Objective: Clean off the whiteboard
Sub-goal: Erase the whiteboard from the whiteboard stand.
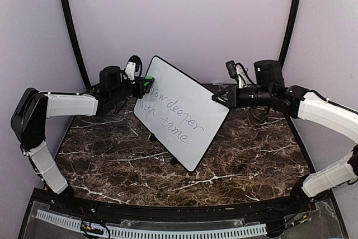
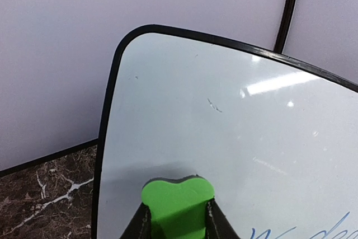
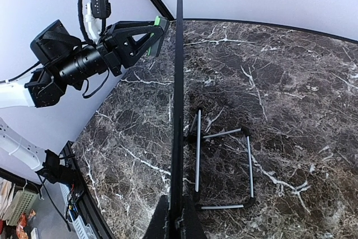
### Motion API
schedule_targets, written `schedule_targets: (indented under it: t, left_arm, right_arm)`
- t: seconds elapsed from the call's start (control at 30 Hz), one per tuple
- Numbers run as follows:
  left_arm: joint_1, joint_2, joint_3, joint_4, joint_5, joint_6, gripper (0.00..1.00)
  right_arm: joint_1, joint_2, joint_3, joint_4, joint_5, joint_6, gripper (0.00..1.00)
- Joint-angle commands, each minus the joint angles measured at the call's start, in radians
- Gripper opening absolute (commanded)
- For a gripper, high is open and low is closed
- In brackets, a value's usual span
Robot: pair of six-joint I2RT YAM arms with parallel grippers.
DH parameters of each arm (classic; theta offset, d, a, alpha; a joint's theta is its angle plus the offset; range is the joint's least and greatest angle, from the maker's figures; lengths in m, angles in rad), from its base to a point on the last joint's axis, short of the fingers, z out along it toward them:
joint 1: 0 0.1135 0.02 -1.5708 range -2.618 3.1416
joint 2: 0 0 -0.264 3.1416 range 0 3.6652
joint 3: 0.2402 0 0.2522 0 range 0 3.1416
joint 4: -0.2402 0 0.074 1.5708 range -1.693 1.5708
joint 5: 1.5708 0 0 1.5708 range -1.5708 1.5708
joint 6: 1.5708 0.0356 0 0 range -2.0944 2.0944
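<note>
I reckon I'm right at the start of the wiping step. The whiteboard (image 1: 184, 110) stands propped on its wire stand (image 3: 224, 166) in the middle of the desk (image 1: 257, 155), leaning back and turned at an angle, with one rounded corner up high at the far left.

My right hand (image 3: 177, 216) is pinching the board's right edge, a finger on each side, to steady it. My left hand (image 1: 146, 83) is pinching the green eraser (image 2: 178, 200). The eraser looks to be almost touching the board's face just below that high corner, over blank white.

The handwriting (image 1: 168, 113) looks fully intact and starts just down and to the right of the eraser, so as far as I can tell nothing's wiped yet.

My guess for the next move is to drag the eraser down and right across the words with even pressure, in overlapping passes. The right hand needs to grip hard enough that the board doesn't tip back or skate across the desk.
</note>
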Motion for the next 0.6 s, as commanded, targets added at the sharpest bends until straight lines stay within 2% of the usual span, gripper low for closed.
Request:
schedule_targets:
  t: [0.0,0.27,0.57]
  left_arm:
    - [0.034,0.051,0.083,-0.052,0.129,0.044,0.00]
    - [0.070,0.146,0.190,-0.168,0.216,0.148,0.00]
    - [0.077,0.167,0.132,-0.139,0.259,0.153,0.00]
  right_arm:
    - [0.047,0.016,0.003,-0.134,-0.097,-0.032,0.00]
    - [0.045,0.044,0.083,-0.189,-0.118,0.016,0.00]
    - [0.045,0.054,0.106,-0.222,-0.095,0.003,0.00]
